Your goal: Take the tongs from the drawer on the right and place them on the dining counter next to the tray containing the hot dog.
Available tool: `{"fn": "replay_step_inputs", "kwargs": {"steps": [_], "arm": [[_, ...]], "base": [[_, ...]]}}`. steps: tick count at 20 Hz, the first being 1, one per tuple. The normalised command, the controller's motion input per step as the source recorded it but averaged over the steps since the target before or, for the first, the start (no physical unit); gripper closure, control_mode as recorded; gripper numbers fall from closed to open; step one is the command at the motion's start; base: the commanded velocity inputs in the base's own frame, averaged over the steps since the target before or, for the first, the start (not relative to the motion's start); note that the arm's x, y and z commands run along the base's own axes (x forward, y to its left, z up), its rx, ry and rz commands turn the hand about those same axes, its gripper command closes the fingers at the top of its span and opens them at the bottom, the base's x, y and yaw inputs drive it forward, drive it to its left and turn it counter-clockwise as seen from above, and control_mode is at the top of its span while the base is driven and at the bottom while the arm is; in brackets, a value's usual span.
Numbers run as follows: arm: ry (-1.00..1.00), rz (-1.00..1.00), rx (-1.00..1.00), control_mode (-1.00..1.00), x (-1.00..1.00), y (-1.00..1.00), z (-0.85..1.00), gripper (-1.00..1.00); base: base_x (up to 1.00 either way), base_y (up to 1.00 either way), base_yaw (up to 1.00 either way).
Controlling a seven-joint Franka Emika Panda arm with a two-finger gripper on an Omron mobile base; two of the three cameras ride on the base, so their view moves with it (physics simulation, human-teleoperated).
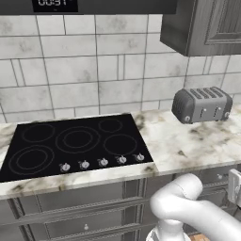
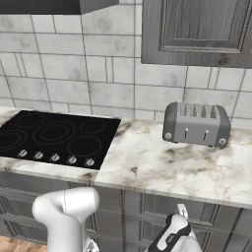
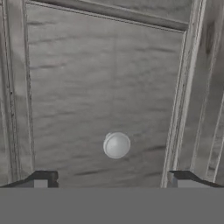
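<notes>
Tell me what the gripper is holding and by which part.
Nothing. The gripper is open, its fingertips wide apart, facing the drawer front's round knob without touching it.

Toaster (image 1: 202, 104) on worktop (image 1: 188, 141), right of cooktop (image 1: 75, 143).

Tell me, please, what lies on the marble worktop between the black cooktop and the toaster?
Nothing: in both base views the stretch of worktop between the cooktop and the toaster is bare veined marble.
</notes>
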Motion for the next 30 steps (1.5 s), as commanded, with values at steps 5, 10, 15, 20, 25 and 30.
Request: {"fn": "replay_step_inputs", "kwargs": {"steps": [5,10,15,20,25,30], "arm": [[0.0,0.0,0.0,-1.0,0.25,-0.14,-0.28,-1.0],[0.0,0.0,0.02,-1.0,0.26,-0.18,-0.24,-1.0],[-0.02,0.0,0.02,-1.0,0.17,-0.11,-0.23,-1.0],[-0.08,0.0,0.04,-1.0,0.04,-0.03,-0.18,-1.0],[-0.07,0.0,0.04,-1.0,0.11,-0.02,-0.14,-1.0],[-0.04,0.0,0.06,-1.0,0.3,0.0,-0.05,-1.0]], "base": [[0.0,0.0,0.0],[0.0,0.0,0.0],[0.0,0.0,0.0],[0.0,0.0,0.0],[0.0,0.0,0.0],[0.0,0.0,0.0]]}}
